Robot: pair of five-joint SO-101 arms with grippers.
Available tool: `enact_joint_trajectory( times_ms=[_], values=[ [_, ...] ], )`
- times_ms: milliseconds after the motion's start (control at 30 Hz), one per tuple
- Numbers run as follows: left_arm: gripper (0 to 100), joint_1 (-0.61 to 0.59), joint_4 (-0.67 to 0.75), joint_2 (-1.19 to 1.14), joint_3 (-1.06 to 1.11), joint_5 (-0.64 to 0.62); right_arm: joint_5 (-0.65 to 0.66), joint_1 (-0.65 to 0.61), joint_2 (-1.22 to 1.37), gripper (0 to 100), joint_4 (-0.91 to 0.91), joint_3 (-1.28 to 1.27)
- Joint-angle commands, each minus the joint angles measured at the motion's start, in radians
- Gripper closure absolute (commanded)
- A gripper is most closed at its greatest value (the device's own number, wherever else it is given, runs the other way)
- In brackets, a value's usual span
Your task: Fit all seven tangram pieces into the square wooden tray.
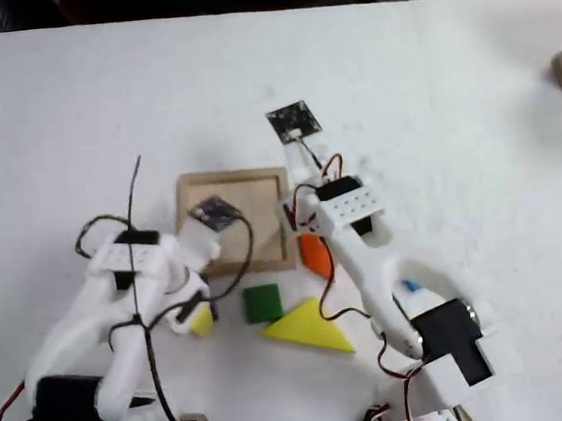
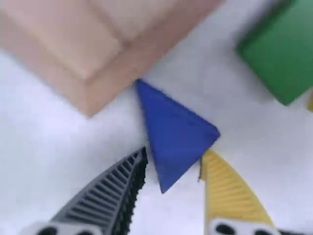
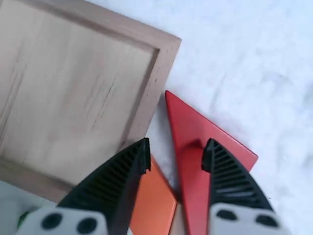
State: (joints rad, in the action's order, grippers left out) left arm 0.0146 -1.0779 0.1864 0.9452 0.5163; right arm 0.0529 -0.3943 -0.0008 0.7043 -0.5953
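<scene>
Straddling blue triangle point(image 2: 176, 129) just off wooden tray point(image 2: 98, 83) corner, left gripper point(image 2: 171, 155) sat open, not clamped | right gripper point(image 3: 176, 147) open over red triangle point(image 3: 190, 122) and orange piece point(image 3: 156, 196) beside tray | pieces likely light, stiff, slick; pinch across opposite edges mid-body

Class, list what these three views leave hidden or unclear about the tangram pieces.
- Orange piece: high view, mostly under the right arm; outline unclear.
- Red triangle: right wrist view, partly behind the right gripper, cut off by the edge.
- Green square: left wrist view, blurred, cropped at the edge.
</scene>
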Motion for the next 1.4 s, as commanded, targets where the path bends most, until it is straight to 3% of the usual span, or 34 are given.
enact_joint_trajectory(
  times_ms=[0,167,367,500,633,900,1100,1167,1367],
  values=[
    [74,-0.090,-0.020,-0.002,-0.038,-0.107,0.011,0.008,-0.064,82.3,-0.015,0.008],
    [72,-0.125,-0.014,0.001,-0.044,-0.129,0.011,0.008,-0.064,82.3,-0.015,0.008],
    [72,-0.042,-0.021,0.108,-0.038,-0.123,0.011,0.007,-0.064,82.3,-0.015,0.008],
    [69,0.024,-0.021,0.182,-0.037,0.008,0.011,0.008,-0.064,82.3,-0.008,0.018],
    [68,0.087,-0.014,0.170,-0.038,0.026,0.012,0.008,-0.064,82.3,-0.008,0.020],
    [68,0.113,0.132,0.008,-0.049,-0.204,0.012,0.008,-0.064,82.3,-0.008,0.021],
    [69,0.113,0.115,-0.048,-0.107,-0.318,0.012,0.008,-0.064,82.3,-0.008,0.021],
    [72,0.113,0.115,-0.048,-0.107,-0.321,0.012,0.008,-0.064,82.3,-0.008,0.021],
    [98,0.113,0.106,-0.051,-0.103,-0.296,0.012,0.008,-0.064,82.3,-0.008,0.021]
  ],
)
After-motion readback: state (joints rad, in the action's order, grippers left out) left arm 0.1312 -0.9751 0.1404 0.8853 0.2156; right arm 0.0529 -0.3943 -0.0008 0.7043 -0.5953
